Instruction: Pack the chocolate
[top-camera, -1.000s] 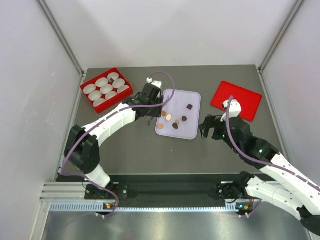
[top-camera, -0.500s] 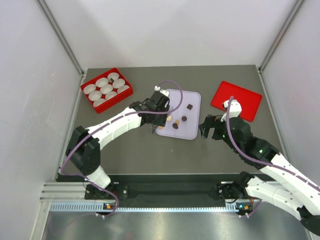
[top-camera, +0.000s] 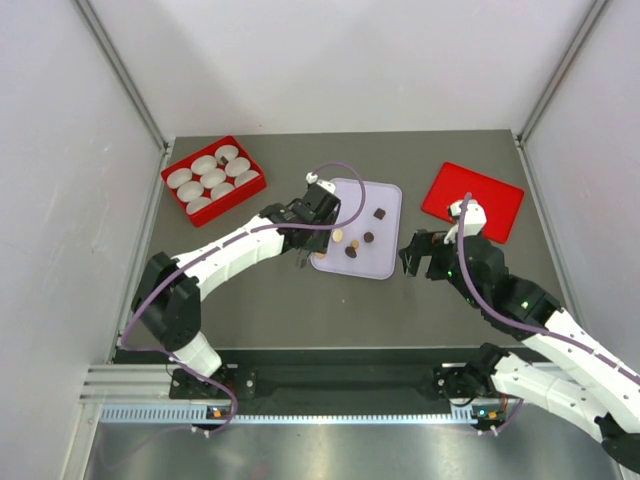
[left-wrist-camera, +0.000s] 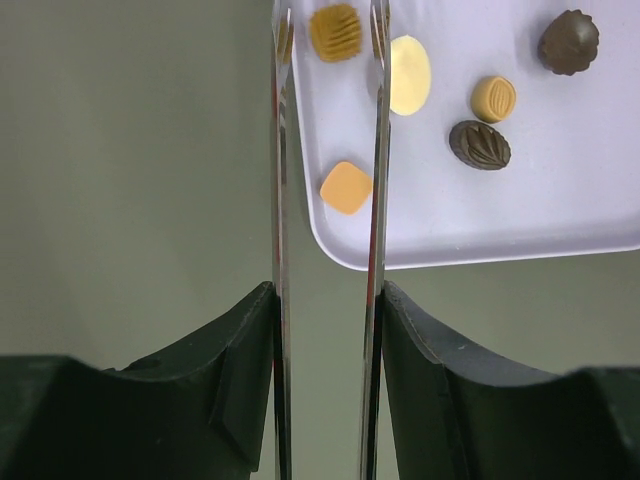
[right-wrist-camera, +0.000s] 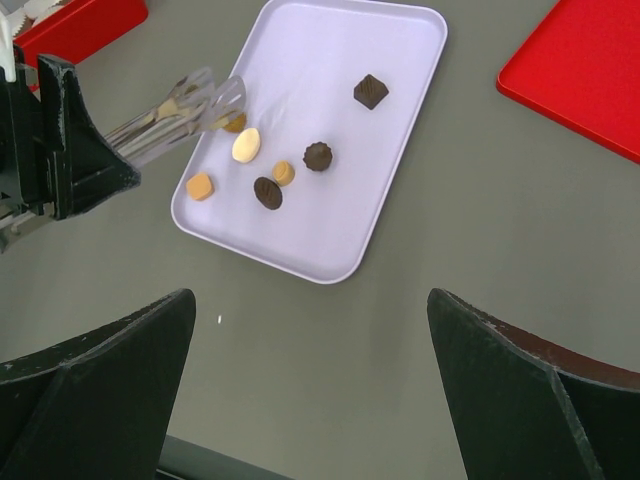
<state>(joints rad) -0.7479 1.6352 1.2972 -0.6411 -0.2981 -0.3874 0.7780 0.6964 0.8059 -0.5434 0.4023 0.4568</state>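
Observation:
Several chocolate pieces lie on the pale lilac tray (top-camera: 385, 255). A ridged caramel piece (left-wrist-camera: 335, 32) sits between the tips of thin metal tongs (left-wrist-camera: 280, 200), with a gap on each side. Close by are a square caramel piece (left-wrist-camera: 346, 187), a pale oval (left-wrist-camera: 410, 75), a small caramel oval (left-wrist-camera: 494, 98), a dark oval (left-wrist-camera: 480, 145) and a dark round piece (left-wrist-camera: 568, 42). A dark square piece (right-wrist-camera: 371, 91) lies farther up the tray. My left gripper (left-wrist-camera: 327, 300) (top-camera: 300, 238) is shut on the tongs at the tray's left edge. My right gripper (right-wrist-camera: 310, 300) (top-camera: 412, 255) hangs open right of the tray, holding nothing.
A red box (top-camera: 240, 196) filled with white paper cups (top-camera: 205, 165) stands at the back left. A flat red lid (top-camera: 473, 202) lies at the back right. Grey walls enclose the table on three sides.
My left arm moved slightly nearer, bringing the tongs' tips over the tray's left part; it has barely moved in the last half second. The right arm stayed almost still.

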